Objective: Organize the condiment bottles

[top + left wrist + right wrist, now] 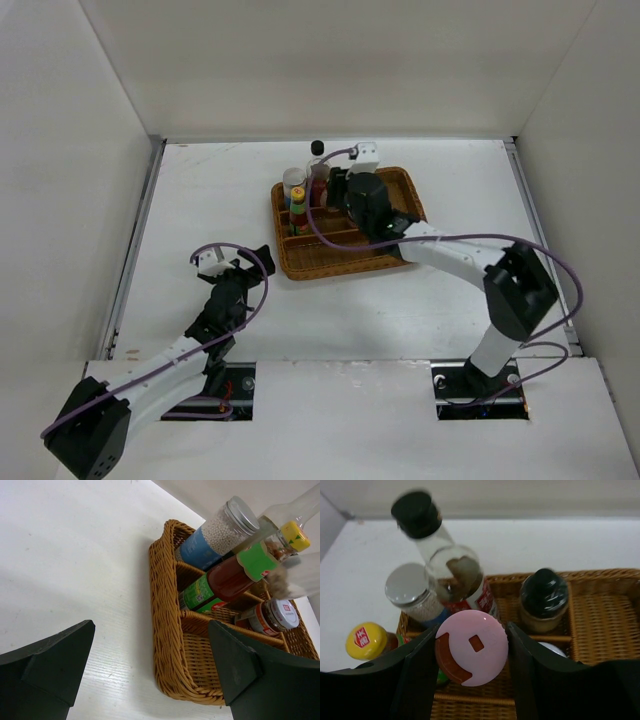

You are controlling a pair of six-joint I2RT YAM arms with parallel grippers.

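White tbl (210, 190), white walls (330, 60) (bottles (297, 203) in wicker tray (345, 266), far side).

Three cameras, all meeting at the tray (330, 265).

The top camera looks down from high behind the arms (450, 255), taking in the whole table (220, 190), with the tray small at mid-back. The left wrist camera sits low and near the tray's front-left corner, looking across the table along its left side. The right wrist camera hangs close above the tray, looking down on the pink-capped bottle (471, 647). All three views show the yellow cap (297, 193).
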